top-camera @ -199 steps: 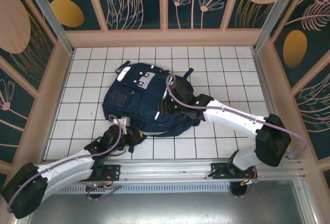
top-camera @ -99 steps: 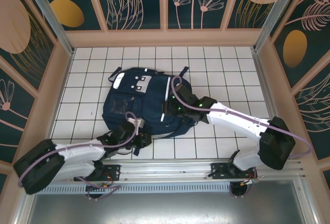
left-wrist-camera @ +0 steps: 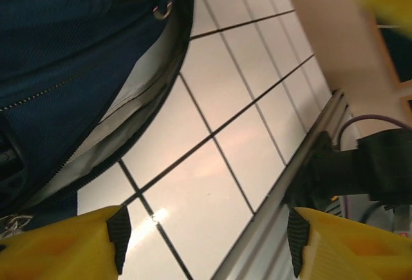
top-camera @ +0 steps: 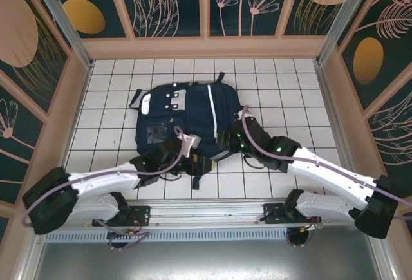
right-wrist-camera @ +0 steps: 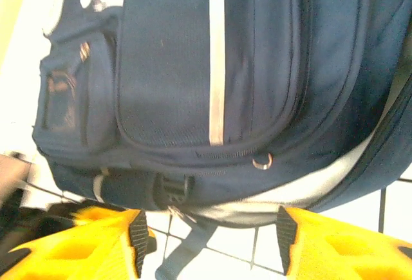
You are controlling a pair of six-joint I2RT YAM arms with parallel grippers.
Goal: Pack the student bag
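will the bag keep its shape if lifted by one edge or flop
Probably flops: the bag is soft fabric lying slumped and flat. Its seemingly open zip may gape, and loose straps could drag or snag.

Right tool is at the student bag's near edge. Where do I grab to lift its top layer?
Pinch the upper navy lip of the student bag along the pale lining strip, beside the metal zip ring. Bring the right tool in low from the arm-base side: the bag lies flat, front up, that seam facing the bases, so the lip is probably the thinnest fold there.
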